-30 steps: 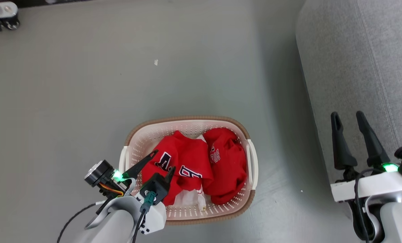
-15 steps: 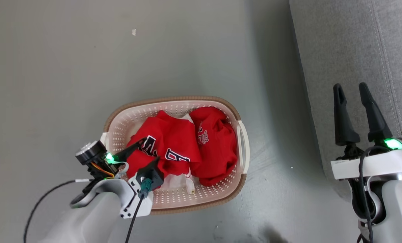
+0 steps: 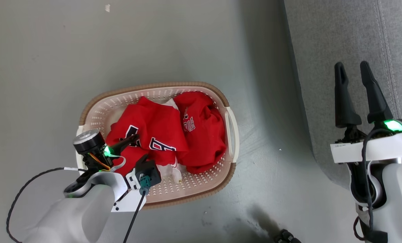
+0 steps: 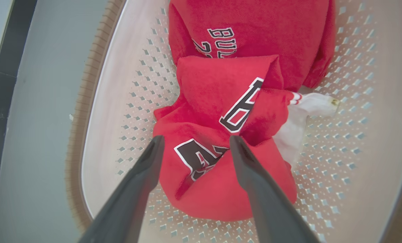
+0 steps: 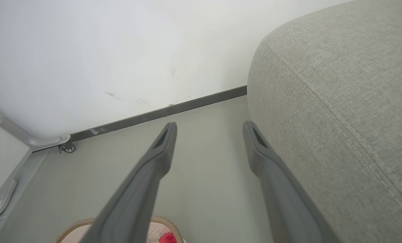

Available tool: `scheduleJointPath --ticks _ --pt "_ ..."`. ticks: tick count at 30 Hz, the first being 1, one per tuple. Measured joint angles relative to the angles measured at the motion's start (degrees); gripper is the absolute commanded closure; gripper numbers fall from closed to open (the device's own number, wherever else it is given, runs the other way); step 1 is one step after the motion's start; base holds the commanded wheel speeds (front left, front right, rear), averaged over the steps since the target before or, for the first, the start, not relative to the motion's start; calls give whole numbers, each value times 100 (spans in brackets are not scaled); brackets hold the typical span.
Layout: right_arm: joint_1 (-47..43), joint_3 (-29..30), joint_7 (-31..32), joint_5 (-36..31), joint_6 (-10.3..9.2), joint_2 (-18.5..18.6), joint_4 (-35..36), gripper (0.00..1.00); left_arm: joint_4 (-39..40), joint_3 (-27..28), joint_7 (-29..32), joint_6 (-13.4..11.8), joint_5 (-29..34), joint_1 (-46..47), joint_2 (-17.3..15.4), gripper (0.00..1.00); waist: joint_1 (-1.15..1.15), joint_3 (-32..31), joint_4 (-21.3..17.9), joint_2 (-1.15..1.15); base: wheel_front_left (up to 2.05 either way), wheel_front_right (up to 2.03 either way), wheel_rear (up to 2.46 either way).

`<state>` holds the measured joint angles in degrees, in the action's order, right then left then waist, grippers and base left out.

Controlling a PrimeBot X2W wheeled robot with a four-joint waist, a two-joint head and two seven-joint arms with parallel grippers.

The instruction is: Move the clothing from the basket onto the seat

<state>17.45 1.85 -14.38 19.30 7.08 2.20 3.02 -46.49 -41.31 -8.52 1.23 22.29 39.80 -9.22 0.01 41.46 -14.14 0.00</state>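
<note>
On the grey floor [image 3: 119, 44], beside the grey sofa [image 3: 339, 33], the basket [image 3: 153, 84] lies with its long axis left to right, slightly tilted. Both red clothes [image 3: 160, 131] are inside it. The left arm [image 3: 82, 212] reaches down into it, left fingers [image 4: 136, 192] spread apart around the nearer piece; right fingers [image 3: 343, 101] stand open above the sofa edge.

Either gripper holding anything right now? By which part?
Nothing held. Left gripper open, poised at the nearer red garment in the basket; right gripper open, empty, over the sofa edge.
</note>
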Motion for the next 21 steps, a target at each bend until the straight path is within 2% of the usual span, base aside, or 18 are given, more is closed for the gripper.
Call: scheduleJointPath --ticks 9,21 --pt "207 -76 0 137 0 0 -21 0 -304 -261 214 93 319 263 -9 0 0 258 -167 0 0 0 0" --pt "321 -219 0 261 0 0 -85 0 -764 -434 847 203 564 477 60 0 0 448 -313 0 0 0 0"
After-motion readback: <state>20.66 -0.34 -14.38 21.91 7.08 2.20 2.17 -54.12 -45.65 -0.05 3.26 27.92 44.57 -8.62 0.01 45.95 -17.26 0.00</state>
